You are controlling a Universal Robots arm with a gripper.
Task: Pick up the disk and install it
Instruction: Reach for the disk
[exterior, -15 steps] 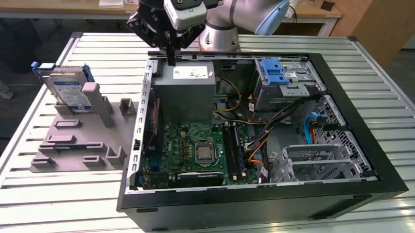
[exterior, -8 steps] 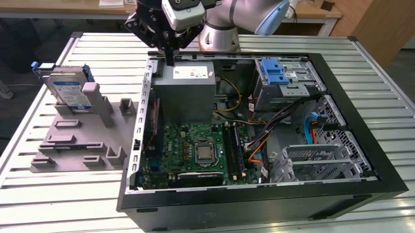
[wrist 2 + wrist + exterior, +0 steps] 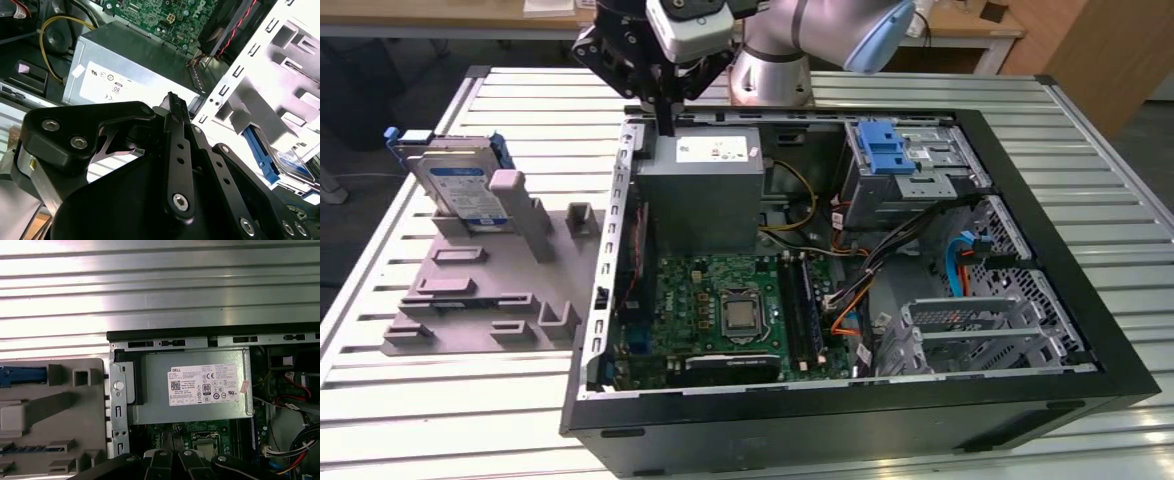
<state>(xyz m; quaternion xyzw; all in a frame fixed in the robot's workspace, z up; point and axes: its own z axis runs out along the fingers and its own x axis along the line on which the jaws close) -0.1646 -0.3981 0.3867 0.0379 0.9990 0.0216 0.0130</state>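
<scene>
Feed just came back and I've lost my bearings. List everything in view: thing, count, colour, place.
disk: one, silver with a white-and-blue label and a blue frame, upright in the holder at the exterior view's left, outside the case
holder: one, grey, on the table beside the case
case: one, black, open, lying on the table
power supply: one, grey with a white sticker, inside the case
motherboard: one, green, inside the case
cage: one, silver, with a blue latch, inside the case
table: one, slatted silver metal
arm: one, silver and blue, behind the case
gripper: one, black, over the case wall by the power supply, apart from the disk
</scene>
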